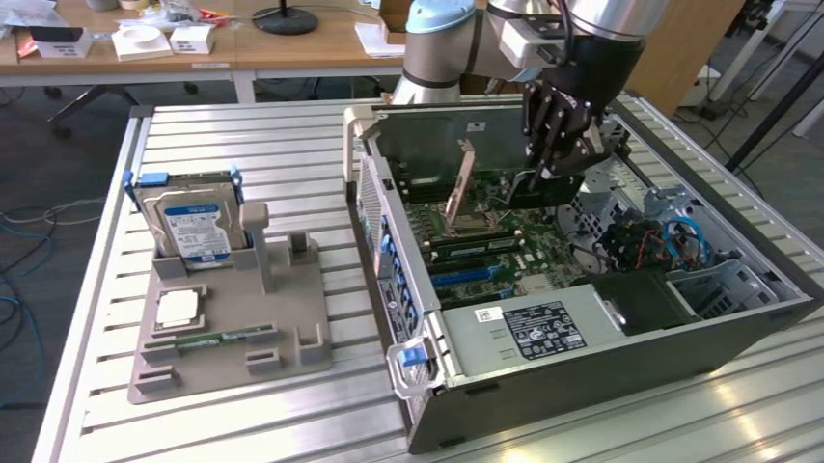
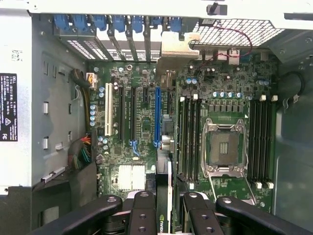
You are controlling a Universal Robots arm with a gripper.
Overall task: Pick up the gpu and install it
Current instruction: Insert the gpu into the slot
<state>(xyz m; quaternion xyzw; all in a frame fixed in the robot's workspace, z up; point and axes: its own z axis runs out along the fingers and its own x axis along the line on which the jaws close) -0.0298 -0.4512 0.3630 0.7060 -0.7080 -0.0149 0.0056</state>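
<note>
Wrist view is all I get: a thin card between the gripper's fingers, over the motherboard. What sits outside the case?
Observer: A grey holder stands on the table, on the exterior view's left of the case.
Operator: Anything in it?
Observer: A hard drive stands upright at its end farther from the camera.
Operator: Anything else?
Observer: A square silver chip lies flat, nearer the camera than the drive.

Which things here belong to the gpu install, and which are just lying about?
Job: gpu held in the hand; open computer case; motherboard.
Lying about: hard drive, processor chip and memory stick on the grey holder.
</note>
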